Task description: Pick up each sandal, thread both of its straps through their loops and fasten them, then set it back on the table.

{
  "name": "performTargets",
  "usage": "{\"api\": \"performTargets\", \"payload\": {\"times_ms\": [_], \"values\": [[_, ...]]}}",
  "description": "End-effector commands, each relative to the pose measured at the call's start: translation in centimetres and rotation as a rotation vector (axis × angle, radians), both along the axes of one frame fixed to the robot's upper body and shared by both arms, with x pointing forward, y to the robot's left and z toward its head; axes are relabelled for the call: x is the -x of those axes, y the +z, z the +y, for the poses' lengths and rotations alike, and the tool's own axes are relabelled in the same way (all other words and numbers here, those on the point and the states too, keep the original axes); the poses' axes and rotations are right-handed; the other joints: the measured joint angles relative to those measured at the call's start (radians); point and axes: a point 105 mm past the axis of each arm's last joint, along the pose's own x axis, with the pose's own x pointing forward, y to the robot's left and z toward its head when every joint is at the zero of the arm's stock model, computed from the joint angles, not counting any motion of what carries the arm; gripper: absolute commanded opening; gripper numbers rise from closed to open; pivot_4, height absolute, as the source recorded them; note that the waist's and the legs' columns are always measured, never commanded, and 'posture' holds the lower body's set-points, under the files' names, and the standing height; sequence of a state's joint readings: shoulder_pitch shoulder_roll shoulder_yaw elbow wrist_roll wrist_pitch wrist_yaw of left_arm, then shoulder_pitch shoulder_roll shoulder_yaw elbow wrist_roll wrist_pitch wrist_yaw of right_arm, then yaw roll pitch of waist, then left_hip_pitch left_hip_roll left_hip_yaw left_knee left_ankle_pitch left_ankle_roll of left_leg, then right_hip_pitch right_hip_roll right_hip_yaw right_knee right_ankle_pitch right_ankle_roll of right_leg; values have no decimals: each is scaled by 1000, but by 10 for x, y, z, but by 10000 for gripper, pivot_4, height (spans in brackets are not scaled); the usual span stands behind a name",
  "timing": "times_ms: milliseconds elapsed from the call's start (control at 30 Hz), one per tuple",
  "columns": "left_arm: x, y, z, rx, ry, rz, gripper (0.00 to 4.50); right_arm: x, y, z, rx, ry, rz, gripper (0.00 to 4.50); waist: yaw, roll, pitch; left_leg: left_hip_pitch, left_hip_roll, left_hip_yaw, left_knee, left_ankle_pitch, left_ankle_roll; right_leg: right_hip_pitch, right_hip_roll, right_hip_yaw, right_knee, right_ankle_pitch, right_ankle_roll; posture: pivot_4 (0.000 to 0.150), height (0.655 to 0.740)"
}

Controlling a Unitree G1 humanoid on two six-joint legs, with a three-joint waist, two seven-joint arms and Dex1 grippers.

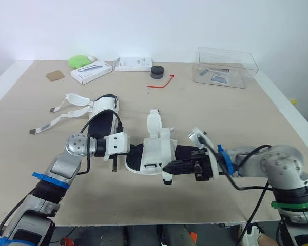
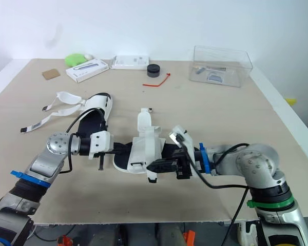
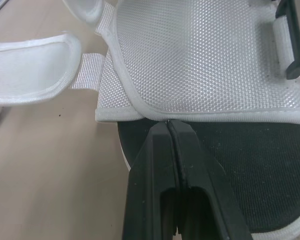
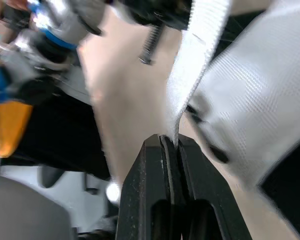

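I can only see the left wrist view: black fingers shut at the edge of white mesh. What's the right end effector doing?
Observer: The right end effector is shut on a white strap of the near sandal.
Operator: And the second sandal?
Observer: The far sandal lies on the table, its straps splayed loose toward the robot's left.
Operator: Anything beyond it?
Observer: A clear box sits at the table's far right corner.

beige table (image 1: 236,118) with far sandal (image 1: 103,118), white box (image 1: 91,71), clear bin (image 1: 227,67), red tie (image 1: 160,83)
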State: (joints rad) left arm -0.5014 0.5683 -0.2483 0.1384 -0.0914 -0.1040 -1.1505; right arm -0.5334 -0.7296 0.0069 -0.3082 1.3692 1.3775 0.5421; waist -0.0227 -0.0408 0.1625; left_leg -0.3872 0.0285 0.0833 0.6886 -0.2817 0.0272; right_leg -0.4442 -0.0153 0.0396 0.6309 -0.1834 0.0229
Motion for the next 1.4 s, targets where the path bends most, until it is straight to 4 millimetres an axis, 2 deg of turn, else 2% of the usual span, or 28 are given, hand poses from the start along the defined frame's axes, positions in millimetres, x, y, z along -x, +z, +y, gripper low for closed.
{"api": "performTargets", "payload": {"times_ms": [33,167,267,367,633,1033,1400], "values": [[4,0,-3,-7,-26,-12,0,-16,40,-3,-107,-34,-29,596,-1,0,0,0,0,0,0,0,0,0,0,0,0,0,0,1500,7400],[3,0,-4,-8,-27,-14,0,-41,47,-7,-100,-127,-6,596,0,0,0,0,0,0,0,0,0,0,0,0,0,1,-1,1500,7400],[3,0,-5,-8,-28,-15,0,-59,39,-11,-53,-193,44,596,0,0,0,-1,0,0,0,0,1,0,0,-1,0,0,-1,1500,7400],[3,-1,-5,-9,-27,-15,0,-64,33,-13,-33,-212,87,596,0,0,0,-3,0,0,0,-1,2,-1,-1,-1,-1,0,-1,1500,7400],[6,-4,0,-20,-17,-7,0,-55,27,-6,-31,-146,201,596,0,1,0,-4,-1,-1,0,-2,4,-2,-2,-1,-1,0,0,1500,7400],[9,-8,-2,-33,-23,-4,0,-64,24,-2,-63,-190,278,596,0,1,-1,-4,-1,-1,0,-2,4,-2,-1,-2,-1,0,0,1500,7400],[12,-11,-3,-42,-27,-5,0,-52,16,-4,-50,-166,335,596,-1,1,-1,-4,-1,-1,0,-2,4,-2,-1,-2,-1,0,0,1500,7400]]}}
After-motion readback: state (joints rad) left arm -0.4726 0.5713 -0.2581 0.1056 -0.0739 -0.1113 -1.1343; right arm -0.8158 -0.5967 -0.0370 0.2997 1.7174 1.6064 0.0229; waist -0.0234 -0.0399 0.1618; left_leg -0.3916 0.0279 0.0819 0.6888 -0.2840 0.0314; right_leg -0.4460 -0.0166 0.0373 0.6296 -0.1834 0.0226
